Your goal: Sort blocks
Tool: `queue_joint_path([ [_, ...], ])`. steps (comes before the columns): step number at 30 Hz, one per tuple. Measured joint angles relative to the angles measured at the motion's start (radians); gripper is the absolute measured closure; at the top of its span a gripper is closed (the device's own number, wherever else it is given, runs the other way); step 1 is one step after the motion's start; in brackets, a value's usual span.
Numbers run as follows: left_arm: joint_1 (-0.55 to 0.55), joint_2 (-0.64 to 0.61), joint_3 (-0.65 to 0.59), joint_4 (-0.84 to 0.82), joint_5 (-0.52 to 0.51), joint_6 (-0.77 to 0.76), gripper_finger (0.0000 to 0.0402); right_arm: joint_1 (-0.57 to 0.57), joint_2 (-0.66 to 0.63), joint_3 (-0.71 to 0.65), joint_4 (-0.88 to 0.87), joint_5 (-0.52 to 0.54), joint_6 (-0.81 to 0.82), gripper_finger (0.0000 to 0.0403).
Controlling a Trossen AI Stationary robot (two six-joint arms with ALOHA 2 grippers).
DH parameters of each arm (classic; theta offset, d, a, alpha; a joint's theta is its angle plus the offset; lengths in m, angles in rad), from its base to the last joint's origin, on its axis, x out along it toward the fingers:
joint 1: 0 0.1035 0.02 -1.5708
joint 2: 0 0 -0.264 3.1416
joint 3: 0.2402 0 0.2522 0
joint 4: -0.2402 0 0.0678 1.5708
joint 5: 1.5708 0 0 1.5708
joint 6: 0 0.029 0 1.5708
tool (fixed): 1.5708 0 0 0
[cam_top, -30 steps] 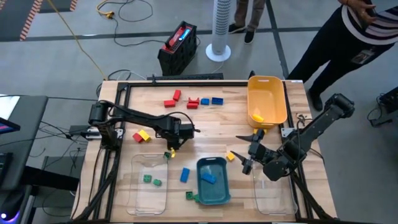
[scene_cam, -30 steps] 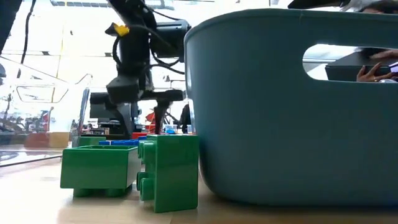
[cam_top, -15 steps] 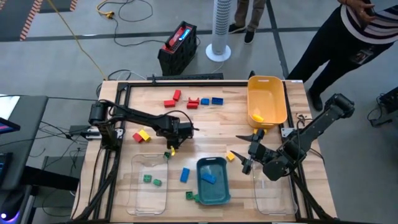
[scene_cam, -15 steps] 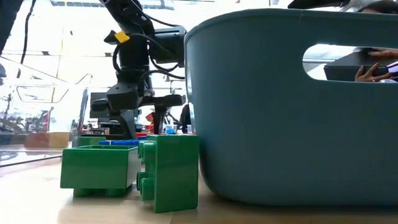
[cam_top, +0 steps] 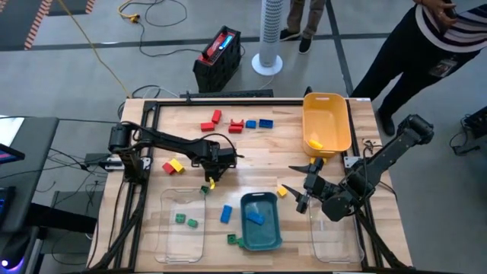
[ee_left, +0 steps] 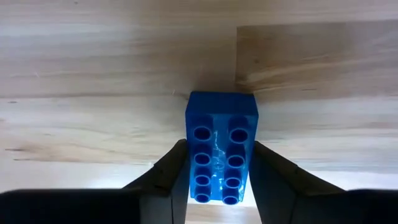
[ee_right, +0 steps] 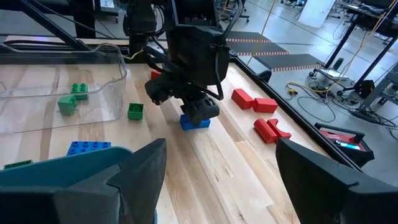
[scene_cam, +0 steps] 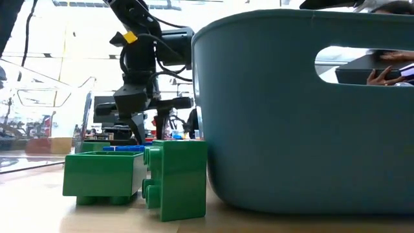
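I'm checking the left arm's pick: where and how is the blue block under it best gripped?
Grip the blue block across its two long sides, coming straight down from above. It lies flat on the table, studs up, and the left gripper's fingers already flank those sides.

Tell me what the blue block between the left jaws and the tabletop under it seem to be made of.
Blue block: looks like glossy moulded plastic, with round studs and a sheen down its middle. Tabletop: looks like light wood planking with visible grain and board seams, smooth matte finish.
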Motion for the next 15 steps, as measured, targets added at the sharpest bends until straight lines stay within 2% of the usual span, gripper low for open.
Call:
queue_joint_path([
  [10, -0.039, -0.001, 0.074, -0.036, -0.06, -0.144, 0.0268, -0.001, 0.0, 0.0, -0.002, 0.0, -0.005, 0.0088],
  [15, -0.066, -0.025, 0.149, -0.109, -0.107, -0.235, 0.0267, -0.001, 0.0, 0.0, -0.001, 0.0, -0.006, 0.0088],
])
